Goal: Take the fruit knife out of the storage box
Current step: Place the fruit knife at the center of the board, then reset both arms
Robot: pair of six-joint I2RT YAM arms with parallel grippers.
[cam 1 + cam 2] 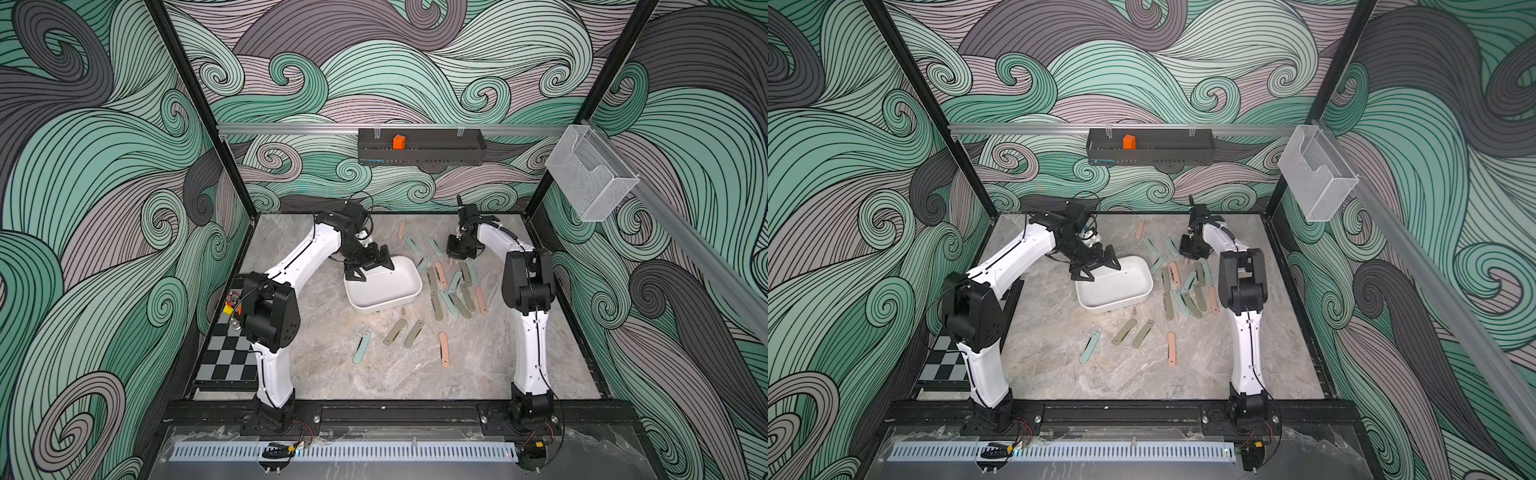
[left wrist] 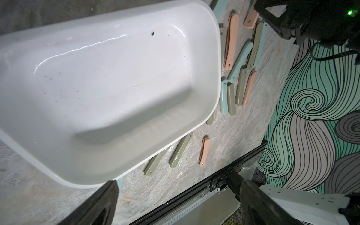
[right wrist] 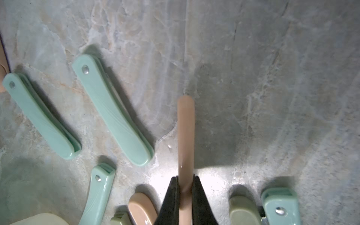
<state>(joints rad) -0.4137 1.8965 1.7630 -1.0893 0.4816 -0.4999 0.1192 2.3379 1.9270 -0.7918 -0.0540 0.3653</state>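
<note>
The marble table (image 1: 374, 374) is bare along its near edge and to the left of the storage box (image 1: 384, 306), up to the checkered board at the left edge. The white box sits mid-table, its glossy inside showing only dark specks in the left wrist view (image 2: 109, 81).

The left gripper (image 1: 372, 272) hangs over the box's far left corner, jaws spread wide and holding nothing. The right gripper (image 1: 457, 257) is beyond the box's far right corner, apart from it, and is clamped narrowly on a pink fruit knife (image 3: 186, 132). The knife reaches out ahead of the jaws, low over bare marble.

A crowd of folded knives (image 1: 451, 291) in teal, olive and pink fills the strip just right of the box's right wall. Four loose knives (image 1: 395, 331) lie in front of the box.
</note>
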